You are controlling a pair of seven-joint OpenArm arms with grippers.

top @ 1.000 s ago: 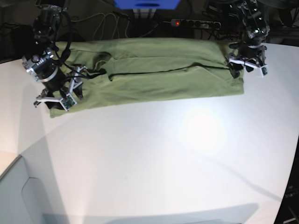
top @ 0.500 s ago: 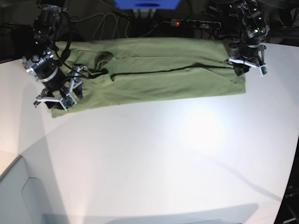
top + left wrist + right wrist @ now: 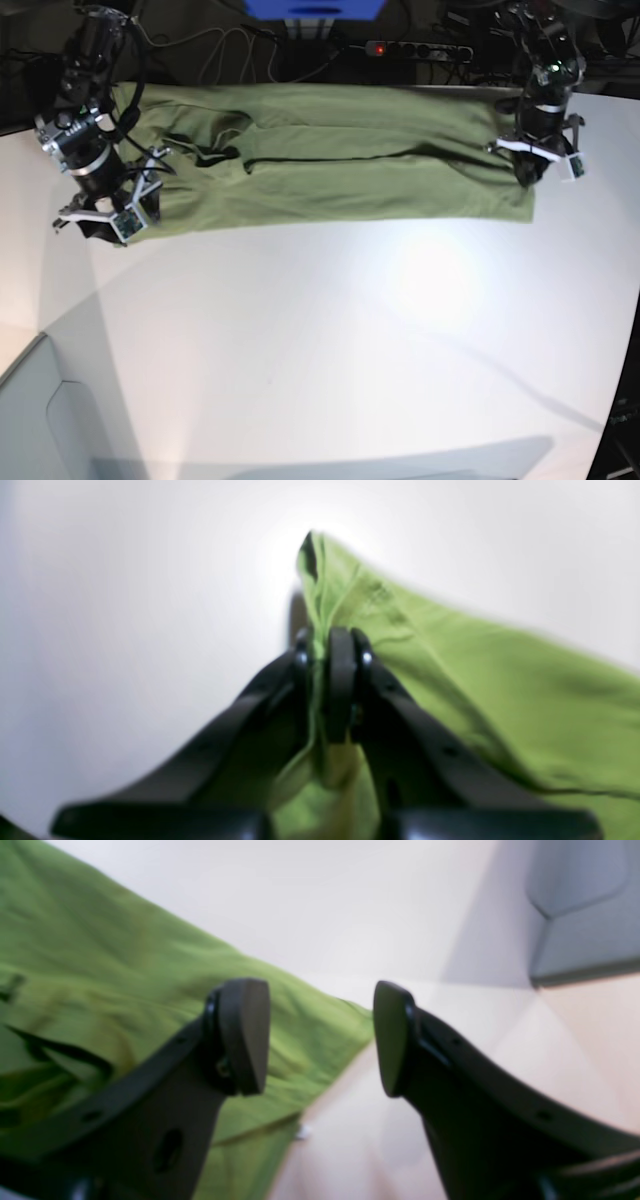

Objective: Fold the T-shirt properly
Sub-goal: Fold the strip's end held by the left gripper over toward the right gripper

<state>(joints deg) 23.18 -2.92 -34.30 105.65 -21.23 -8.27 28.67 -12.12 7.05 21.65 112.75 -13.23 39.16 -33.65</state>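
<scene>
Between clamped left jaws, T-shirt (image 3: 450, 680) hem; beside parted, empty right jaws, its corner.

T-shirt (image 3: 330, 155) stretched across the table's (image 3: 330, 340) far edge.
Left gripper (image 3: 533, 172) sits at its right end in the base view, right gripper (image 3: 108, 215) at its left; power strip (image 3: 418, 49) lies behind.

A white bench (image 3: 330, 340) fills most of the view. Behind its far edge lie a black power strip (image 3: 418, 49) with a red light, some cables (image 3: 225, 55), and a blue box (image 3: 315, 8).
</scene>
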